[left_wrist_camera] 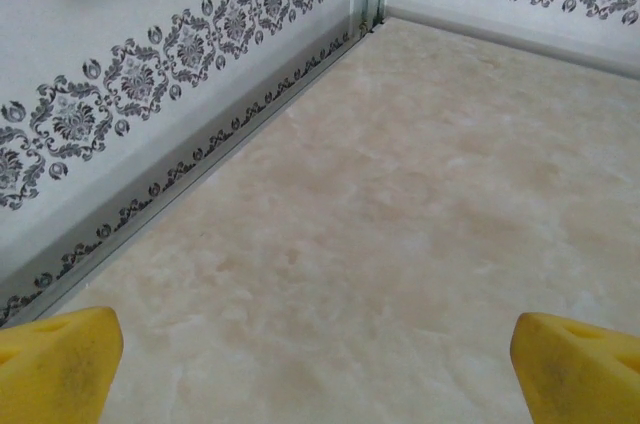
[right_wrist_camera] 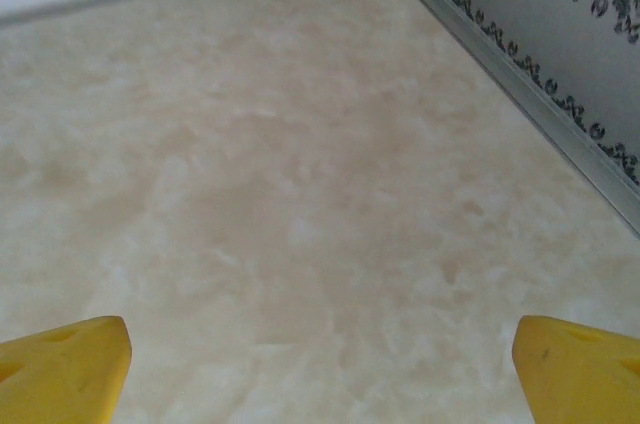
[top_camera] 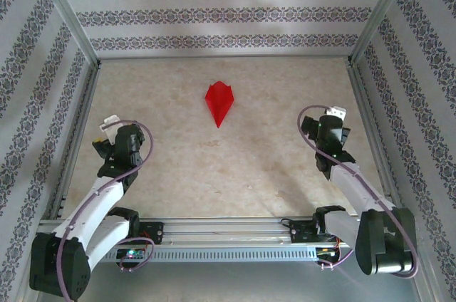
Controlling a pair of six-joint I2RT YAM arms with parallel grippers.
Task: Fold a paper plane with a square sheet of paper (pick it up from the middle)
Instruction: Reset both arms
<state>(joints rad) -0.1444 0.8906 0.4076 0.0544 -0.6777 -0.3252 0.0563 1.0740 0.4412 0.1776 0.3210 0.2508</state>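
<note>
The paper plane (top_camera: 219, 102) is lying flat on the counter (top_camera: 235, 174), in the far middle part of it. Its sharp tip is pointing toward the near edge and its wider end toward the back wall. It is bright red, it is resting well apart from both arms, and nothing is touching it.

The counter is showing a pale beige marbled surface. Patterned walls (top_camera: 214, 10) are standing around it at the back, on the left and on the right. A metal rail (top_camera: 228, 225) is running along the near edge and is carrying the bases of the two arms.

The left arm (top_camera: 92, 209) is reaching forward along the left side, and the right arm (top_camera: 356, 188) is reaching forward along the right side. The left pincer (top_camera: 107, 127) is hanging near the left wall, and the right pincer (top_camera: 333, 113) is hanging near the right wall, with the plane between them and farther back.

In the left wrist view the yellow fingers (left_wrist_camera: 60, 364) are standing wide apart at the two lower corners, with bare counter between them, so the left pincer is open and is holding nothing. In the right wrist view the fingers (right_wrist_camera: 65, 369) are standing the same way, so the right pincer is also open and is gripping nothing.
</note>
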